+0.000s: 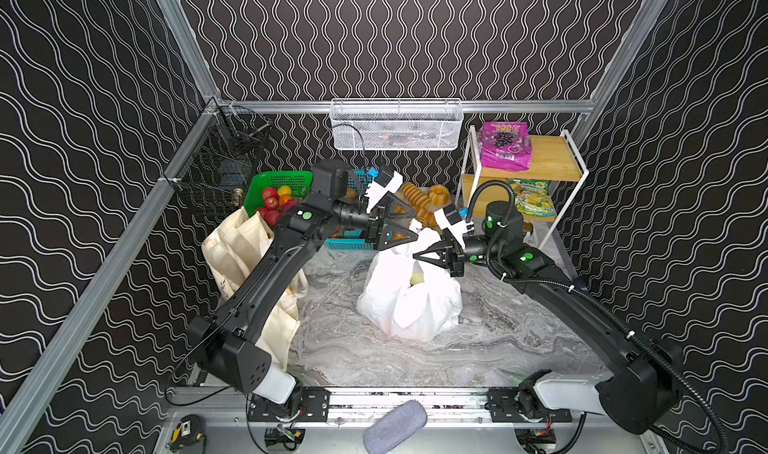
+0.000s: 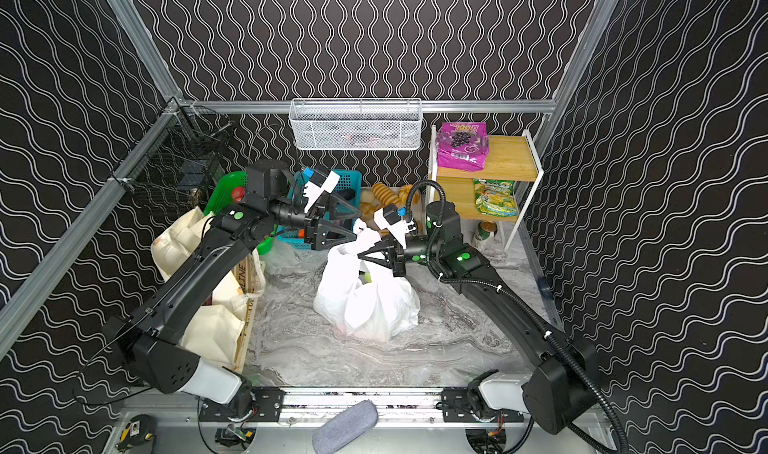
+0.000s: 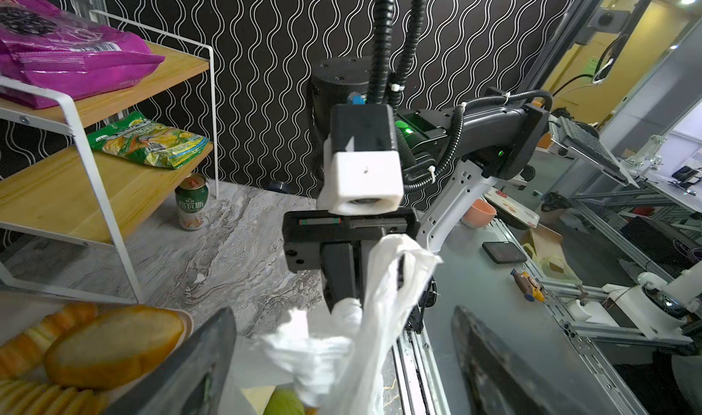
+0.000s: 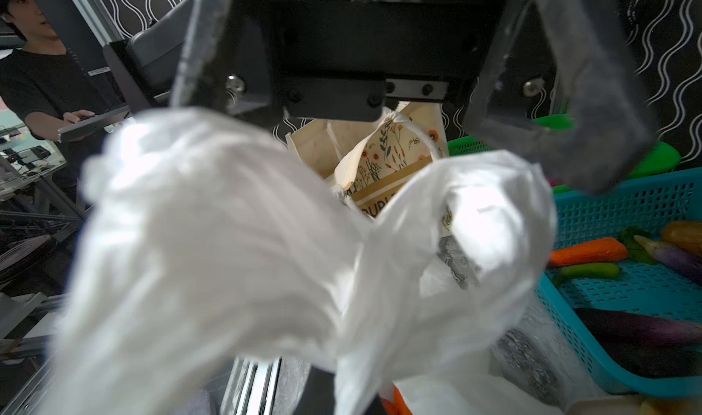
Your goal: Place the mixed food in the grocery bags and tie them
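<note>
So, roughly midway by my read. The white plastic bag (image 1: 409, 306) sits loaded, something green (image 1: 417, 280) showing at its mouth. The right gripper (image 1: 415, 257) is clamped on one loop handle (image 3: 391, 280) just above the bag. The left gripper (image 1: 415, 226) hangs wide and empty just behind the bag's top. No knot yet. The purple grape packet (image 1: 504, 146) is well behind-right of the bag on the rack (image 1: 557, 165). The canvas tote (image 1: 237, 244) is left of the bag, contents hidden.
</note>
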Motion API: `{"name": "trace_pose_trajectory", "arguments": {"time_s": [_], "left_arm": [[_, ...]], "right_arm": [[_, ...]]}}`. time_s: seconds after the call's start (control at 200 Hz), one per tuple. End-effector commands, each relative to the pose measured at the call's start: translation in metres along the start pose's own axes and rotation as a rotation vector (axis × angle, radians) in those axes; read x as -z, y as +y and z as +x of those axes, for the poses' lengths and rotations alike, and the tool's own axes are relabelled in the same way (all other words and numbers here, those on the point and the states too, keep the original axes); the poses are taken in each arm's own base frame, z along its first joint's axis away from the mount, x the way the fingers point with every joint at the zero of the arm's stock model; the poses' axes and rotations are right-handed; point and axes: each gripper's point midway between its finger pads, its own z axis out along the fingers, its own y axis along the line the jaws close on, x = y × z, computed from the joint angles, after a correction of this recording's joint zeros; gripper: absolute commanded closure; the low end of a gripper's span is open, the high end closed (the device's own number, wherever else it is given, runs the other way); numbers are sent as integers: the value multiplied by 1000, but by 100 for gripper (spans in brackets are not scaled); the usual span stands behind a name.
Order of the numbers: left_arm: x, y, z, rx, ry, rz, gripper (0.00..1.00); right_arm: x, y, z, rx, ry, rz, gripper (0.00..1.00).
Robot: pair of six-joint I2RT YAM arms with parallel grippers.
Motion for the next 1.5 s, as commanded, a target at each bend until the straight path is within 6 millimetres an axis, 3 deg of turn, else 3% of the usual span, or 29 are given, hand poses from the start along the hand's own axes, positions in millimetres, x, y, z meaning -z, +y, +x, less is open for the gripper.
{"name": "trace_pose_trajectory", "arguments": {"time_s": [0.0, 0.18, 0.305, 0.42, 0.465, 0.52, 0.771, 0.886, 0.966, 1.111, 1.281, 1.496], "left_arm": [[-4, 4, 6, 3, 17, 12, 14], [-3, -8, 5, -1, -3, 64, 15], [-2, -9, 13, 17, 23, 60, 40], [-4, -5, 22, 44, 47, 52, 48], [-5, -5, 23, 48, 47, 52, 58], [-5, -5, 22, 46, 43, 52, 62], [-4, -7, 16, 15, 11, 41, 100], [-3, 0, 18, 30, 17, 1, 100], [-3, 8, 19, 52, 20, -48, 100], [-4, 15, 20, 95, 18, -78, 100], [-4, 18, 24, 117, 24, -92, 100], [-6, 16, 22, 125, 6, -65, 100]], "right_arm": [[1, 9, -4, 28, -6, -53, 100], [0, 7, -5, 29, -4, -44, 100], [0, 5, -6, 29, -6, -33, 100], [0, 4, -8, 29, -15, -24, 100], [0, 3, -9, 27, -20, -22, 100], [0, 2, -9, 22, -21, -14, 100], [2, -7, -9, -14, -26, 31, 100], [3, -12, -10, -34, -37, 66, 100], [6, -16, -11, -33, -43, 104, 75], [30, -29, -17, 19, -43, 303, 44], [52, -15, -33, 147, -47, 430, 26], [42, -8, -46, 118, -56, 326, 18]]}}
